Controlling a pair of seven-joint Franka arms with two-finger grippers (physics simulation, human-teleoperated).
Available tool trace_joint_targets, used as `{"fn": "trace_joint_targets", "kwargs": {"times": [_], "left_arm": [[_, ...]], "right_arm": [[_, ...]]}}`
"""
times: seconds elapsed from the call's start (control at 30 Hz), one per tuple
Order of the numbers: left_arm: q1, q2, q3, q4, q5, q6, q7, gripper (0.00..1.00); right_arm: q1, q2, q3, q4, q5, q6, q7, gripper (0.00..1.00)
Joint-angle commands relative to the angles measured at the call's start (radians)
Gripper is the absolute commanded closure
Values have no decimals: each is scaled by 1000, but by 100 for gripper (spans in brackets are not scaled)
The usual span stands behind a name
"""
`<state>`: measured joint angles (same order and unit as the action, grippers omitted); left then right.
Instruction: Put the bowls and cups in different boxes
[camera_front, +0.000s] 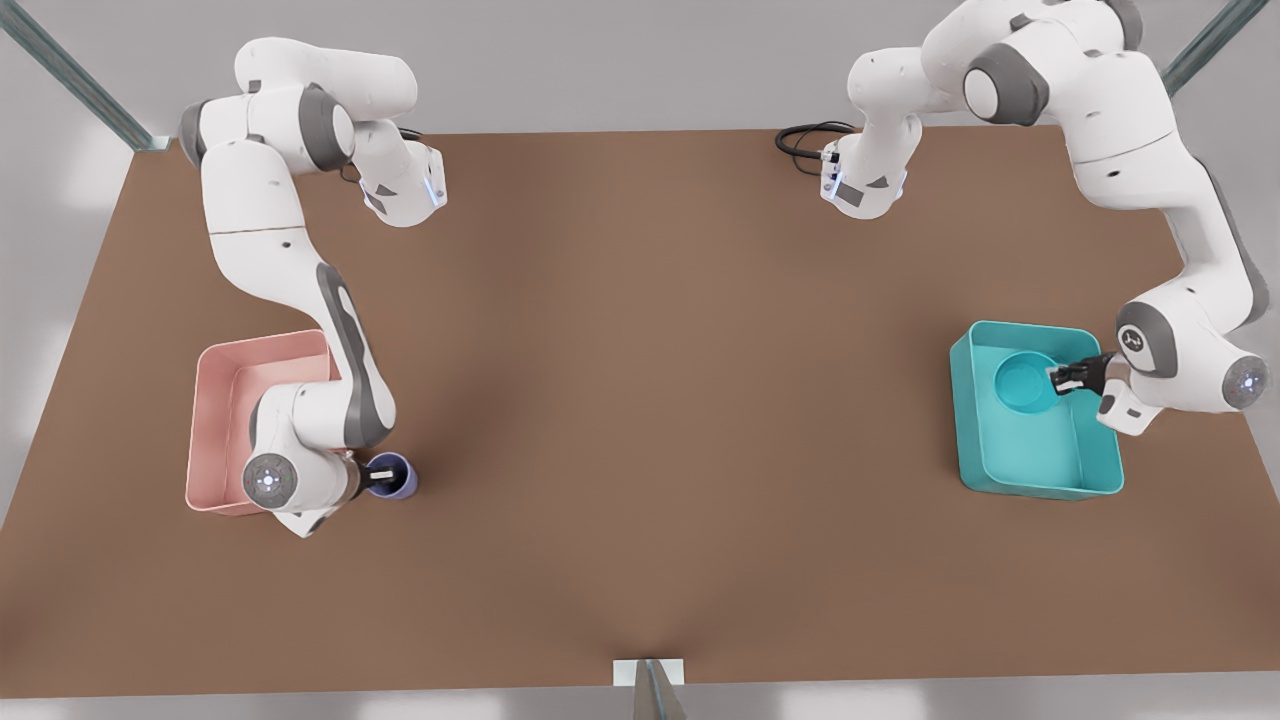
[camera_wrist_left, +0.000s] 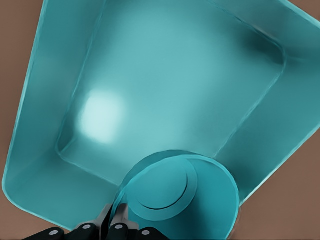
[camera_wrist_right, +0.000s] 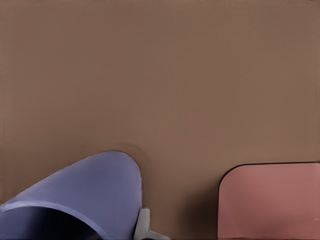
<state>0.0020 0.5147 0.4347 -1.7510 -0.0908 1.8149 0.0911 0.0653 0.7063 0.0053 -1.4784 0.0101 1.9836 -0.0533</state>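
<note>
The left end effector (camera_front: 1062, 379) was clamped on the rim of the teal bowl (camera_front: 1024, 383), held over the teal box (camera_front: 1040, 470); let go tilted, the shallow bowl might land on edge. The right end effector (camera_front: 378, 476) gripped the lavender cup's (camera_front: 395, 476) rim just beside the pink box (camera_front: 222, 400), over the worktop (camera_front: 660, 400); carried low, the tapered cup could clip the wall.

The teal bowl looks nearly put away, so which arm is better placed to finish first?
Probably the left. Its tool grips the teal bowl over the teal box, so it only needs releasing. The right tool holds the lavender cup beside the pink box.
</note>
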Motion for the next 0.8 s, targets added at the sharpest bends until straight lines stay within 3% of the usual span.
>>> {"fn": "trace_joint_targets", "kwargs": {"times": [0.0, 0.07, 0.17, 0.2, 0.27, 0.3, 0.37, 0.4, 0.47, 0.5, 0.73, 0.77], "left_arm": [[4, 31, 1, -21, 11, 219, 147, 79], [15, 47, 1, -22, 11, 262, 148, 79], [18, 61, -1, -25, 9, 268, 148, 79], [18, 61, -1, -25, -24, 268, 148, 46], [20, 56, -5, -24, -26, 265, 153, 4], [24, 24, -5, -18, -23, 241, 170, 0], [4, -162, -8, 10, 75, 32, 104, 0], [-25, -257, -101, 34, 129, -58, 18, 0], [-2, -277, -392, 278, 163, -344, -136, 0], [-5, -271, -453, 392, 160, -440, -137, 0], [-28, -271, -522, 436, 203, -548, -145, 0], [-28, -271, -521, 436, 203, -548, -145, 0]], "right_arm": [[-2, -42, 1, 10, 27, -100, -74, 79], [-19, -149, -1, 18, 38, -256, -190, 79], [-179, -304, -10, -46, 21, -457, -466, 79], [-246, -309, -11, -46, -18, -453, -552, 79], [-315, -292, -16, -48, -74, -378, -632, 79], [-340, -255, -19, -48, -81, -347, -654, 79], [-357, -202, -19, -65, -79, -226, -668, 79], [-355, -179, -19, -65, -79, -143, -668, 79], [-346, -134, -13, -62, -79, -3, -668, 79], [-343, -116, -10, -60, -79, 40, -668, 79], [-318, -44, -7, -63, -65, 78, -651, 79], [-318, -44, -7, -63, -61, 69, -649, 35]]}}
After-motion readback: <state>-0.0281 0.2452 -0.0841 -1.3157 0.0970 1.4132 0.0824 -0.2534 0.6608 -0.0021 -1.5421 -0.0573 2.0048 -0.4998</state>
